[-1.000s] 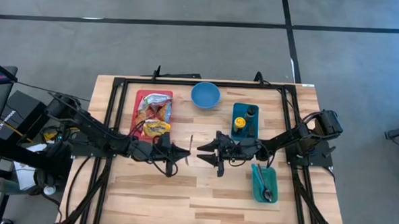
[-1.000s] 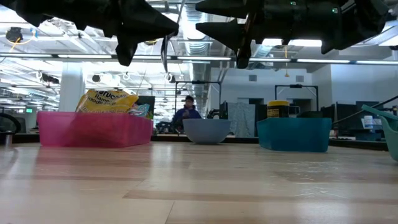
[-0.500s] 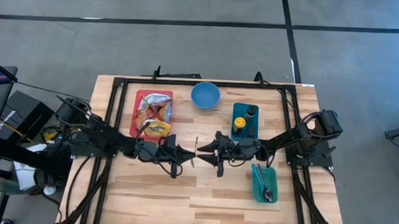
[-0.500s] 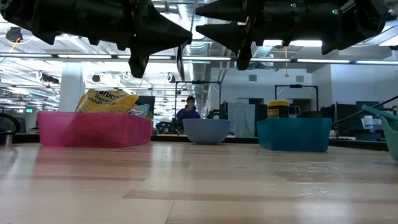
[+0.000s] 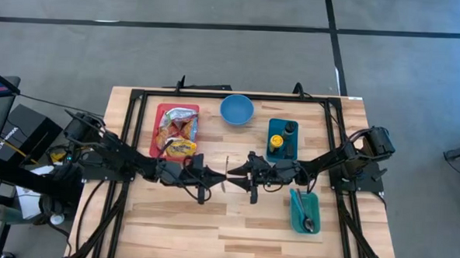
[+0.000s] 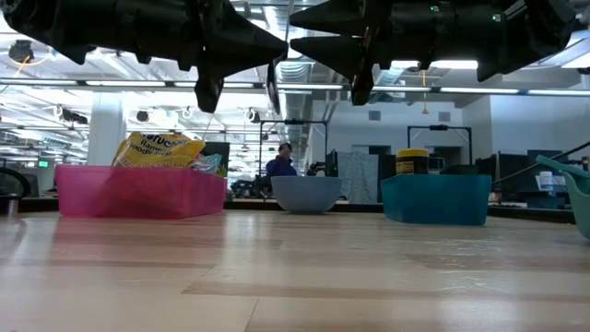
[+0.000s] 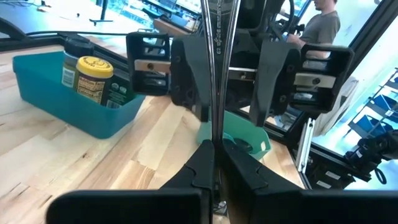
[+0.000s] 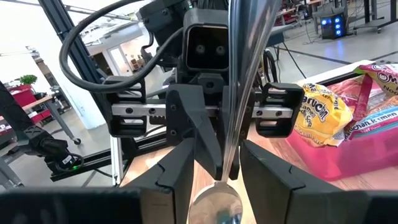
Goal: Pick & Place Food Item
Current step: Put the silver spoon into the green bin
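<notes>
Above the bench's (image 5: 234, 222) middle, the left gripper (image 5: 216, 178) (jaws clamped on a spoon (image 5: 226, 175)) faces the right gripper (image 5: 233, 173), jaws apart.

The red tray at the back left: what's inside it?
The red tray holds crinkled snack packets, a yellow one nearest the left claw. Anything beneath the packets is covered.
</notes>
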Robot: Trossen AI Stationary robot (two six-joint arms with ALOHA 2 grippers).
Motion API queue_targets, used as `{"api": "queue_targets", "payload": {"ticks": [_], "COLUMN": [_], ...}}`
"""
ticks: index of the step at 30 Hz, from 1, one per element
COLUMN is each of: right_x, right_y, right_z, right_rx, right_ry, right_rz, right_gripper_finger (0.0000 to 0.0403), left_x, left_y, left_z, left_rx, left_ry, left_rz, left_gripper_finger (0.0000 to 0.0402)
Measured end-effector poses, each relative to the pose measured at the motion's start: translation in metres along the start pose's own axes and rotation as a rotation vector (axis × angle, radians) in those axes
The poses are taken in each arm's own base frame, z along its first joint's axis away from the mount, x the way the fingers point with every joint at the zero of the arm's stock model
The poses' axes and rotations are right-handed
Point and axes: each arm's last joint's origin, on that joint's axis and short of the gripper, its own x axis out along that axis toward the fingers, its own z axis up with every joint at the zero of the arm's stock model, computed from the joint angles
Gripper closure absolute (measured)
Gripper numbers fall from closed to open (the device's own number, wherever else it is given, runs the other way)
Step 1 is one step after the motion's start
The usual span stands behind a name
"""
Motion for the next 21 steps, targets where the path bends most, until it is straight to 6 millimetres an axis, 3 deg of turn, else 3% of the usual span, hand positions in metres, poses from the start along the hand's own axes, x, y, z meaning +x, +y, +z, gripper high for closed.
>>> {"api": "queue_targets", "payload": {"ticks": [21], "right_x": [0.0], "right_y": [0.0001], "right_z": [0.0003], "right_rx": [0.001], "right_ry": [-0.003], "right_rz": [0.0], "right_gripper_finger": [0.0278], "left_x": [0.0088], "left_y": [-0.0045], "left_z": [0.0028], "left_rx": [0.0], "left_ry": [0.009], "left_rz": [-0.014], "left_gripper_finger": [0.0396]}}
